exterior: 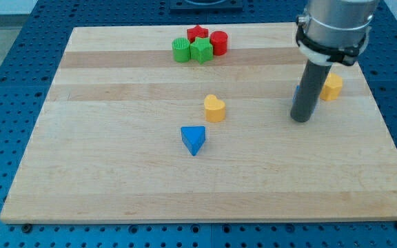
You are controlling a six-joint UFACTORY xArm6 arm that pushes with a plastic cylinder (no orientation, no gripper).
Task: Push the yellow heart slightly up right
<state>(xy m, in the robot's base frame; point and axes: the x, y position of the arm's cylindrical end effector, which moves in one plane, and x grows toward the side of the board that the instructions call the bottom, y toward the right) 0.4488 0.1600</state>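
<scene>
jaws i have none; my tip [300,119], a dark rod's blunt end, rests on the pale wooden table [116,179], well right of the yellow heart [214,108]. nearest lies a blue triangular block [194,140], then the heart mid-table. beside my rod sit a yellow block [333,87] and a half-hidden blue sliver [296,94]. farthest cluster: green cylinder [180,50], green block [201,49], red cylinder [218,43], red block [197,32].

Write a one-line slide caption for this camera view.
Rod tip rests right of the yellow heart block on the wooden board, blue triangular block below.
</scene>
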